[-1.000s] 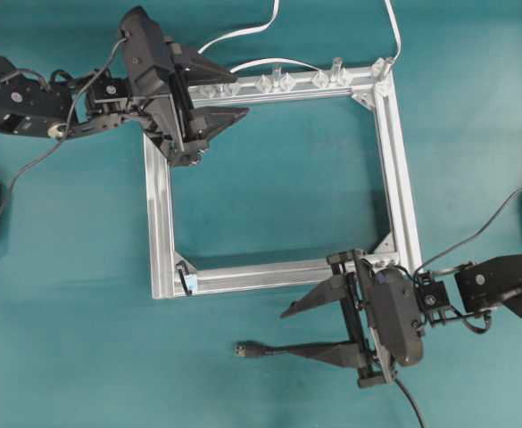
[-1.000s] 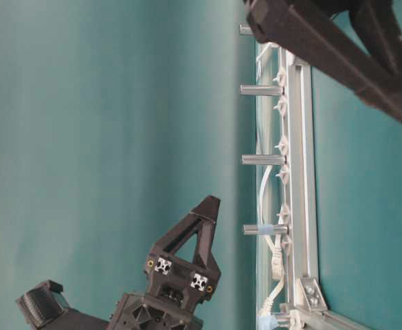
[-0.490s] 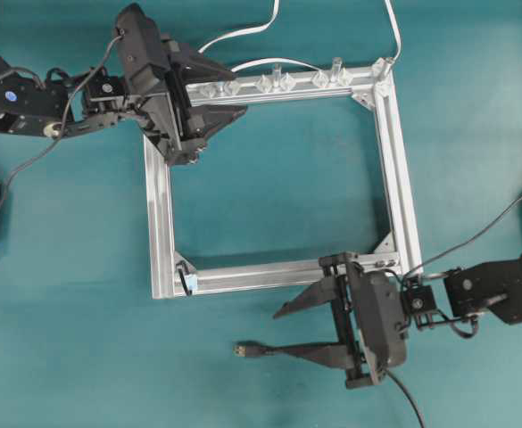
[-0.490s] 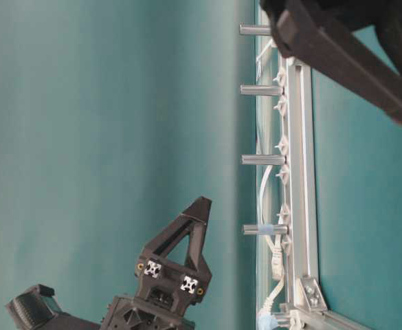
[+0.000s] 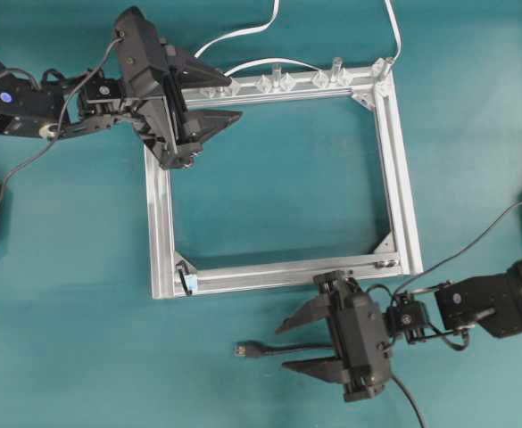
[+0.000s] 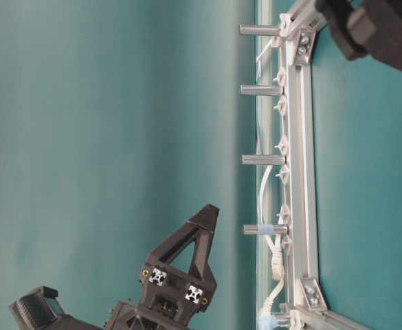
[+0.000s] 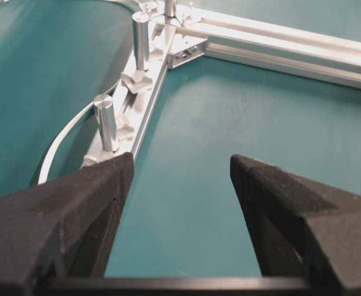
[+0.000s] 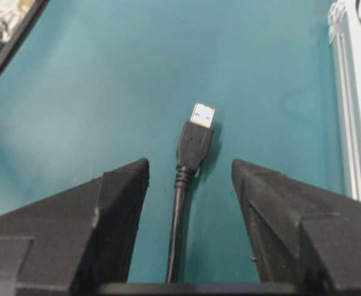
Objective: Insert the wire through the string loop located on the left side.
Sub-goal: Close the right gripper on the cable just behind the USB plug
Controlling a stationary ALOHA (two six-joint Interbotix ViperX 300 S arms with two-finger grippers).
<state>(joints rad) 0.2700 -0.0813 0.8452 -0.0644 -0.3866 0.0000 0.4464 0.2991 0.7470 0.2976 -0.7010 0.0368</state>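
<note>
The wire (image 5: 278,349) lies on the teal table in front of the silver frame, its small black plug (image 5: 245,349) pointing left. My right gripper (image 5: 281,348) is open and low, one finger on each side of the wire without touching it. In the right wrist view the wire (image 8: 178,228) runs between the fingers and the plug (image 8: 196,139) lies just past my right gripper (image 8: 189,163). The string loop (image 5: 183,282) sits at the frame's near-left corner bracket. My left gripper (image 5: 235,98) hovers open and empty over the far-left corner. The left wrist view shows my left gripper (image 7: 181,161) facing the frame's bars and posts.
The square aluminium frame (image 5: 394,178) lies flat. Its far bar carries clear clips (image 5: 274,83) and upright metal posts (image 6: 262,159). White cables (image 5: 243,34) trail off behind it. Teal table (image 5: 82,357) spreads left of the plug. The right arm (image 5: 493,303) reaches in from the right.
My right gripper has moved towards the table's front and a little left, off the frame's near bar, and turned so both fingers flank the wire. The left gripper barely moved.
</note>
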